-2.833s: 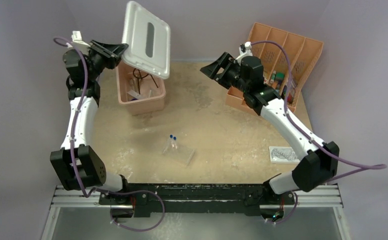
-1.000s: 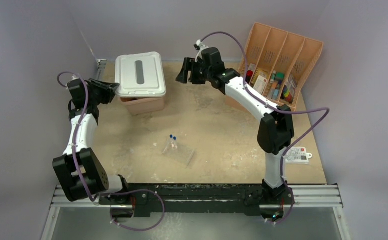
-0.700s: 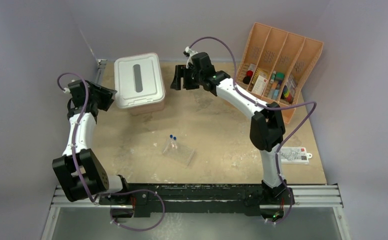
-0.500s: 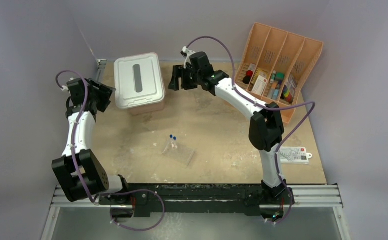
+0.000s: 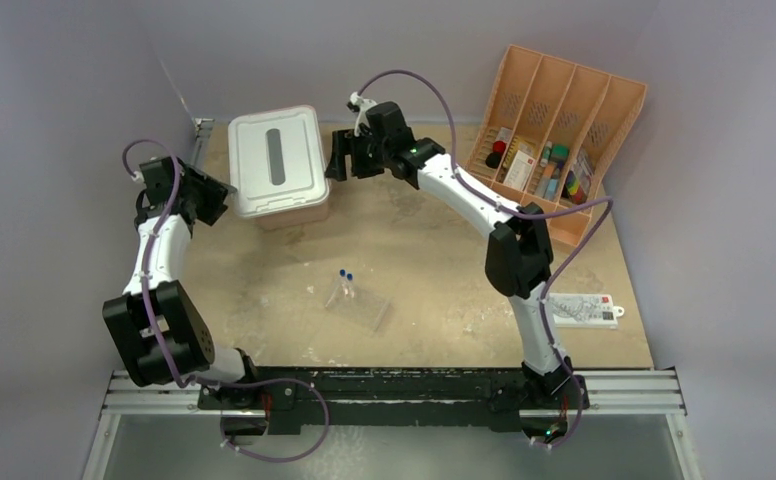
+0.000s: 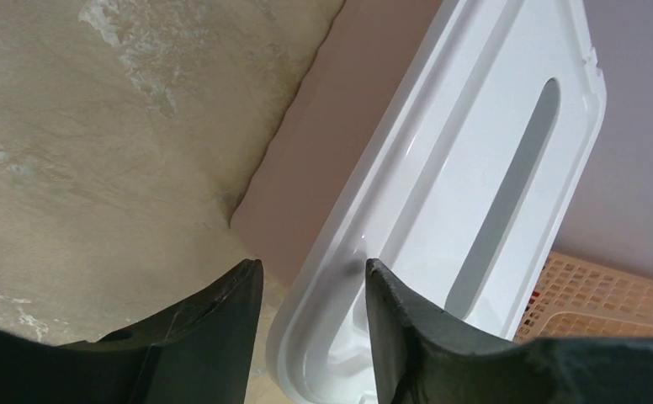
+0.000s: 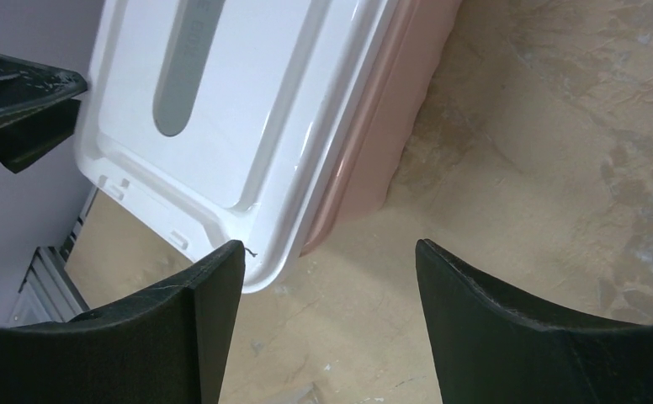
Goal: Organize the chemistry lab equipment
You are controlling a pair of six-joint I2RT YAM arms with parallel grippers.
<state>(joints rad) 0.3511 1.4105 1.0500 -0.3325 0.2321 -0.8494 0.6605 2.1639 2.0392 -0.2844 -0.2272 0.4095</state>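
Tan, scuffed counter (image 5: 434,260), plain lilac walls behind.

Left tool (image 6: 313,265): fingers part-way apart, straddling the near-left corner rim of the white lid (image 6: 475,168). One finger is on the bin-wall side, the other on the lid's top side. The rim fills most of the gap, so I cannot tell if it is pinched or only framed.

Right tool (image 7: 330,248): spread wide, nothing between the fingers. It hovers off the counter just beside the lid's right side, and the wrist view shows no contact.

The lid lies off-set and not seated on the pink bin (image 5: 292,212), with a grey oval slot in its top. The bin is at the far left of the counter, between the two tools. Its contents are hidden.

Mid-counter, well apart from both tools, the clear plastic tray (image 5: 362,308) lies skewed. Two blue-capped thin tubes (image 5: 345,274) are at its far left end, caps pointing away from the arm bases. Cannot tell if the tubes rest inside the tray or only against it.

Far right corner: orange divider rack (image 5: 564,110), tilted back toward the wall. Small loose lab items (image 5: 554,165) sit in its lower slots, red, green and blue bits too small to name.

Near the right edge, beside the right arm's lower link, a white card (image 5: 589,308) lies flat on the counter.
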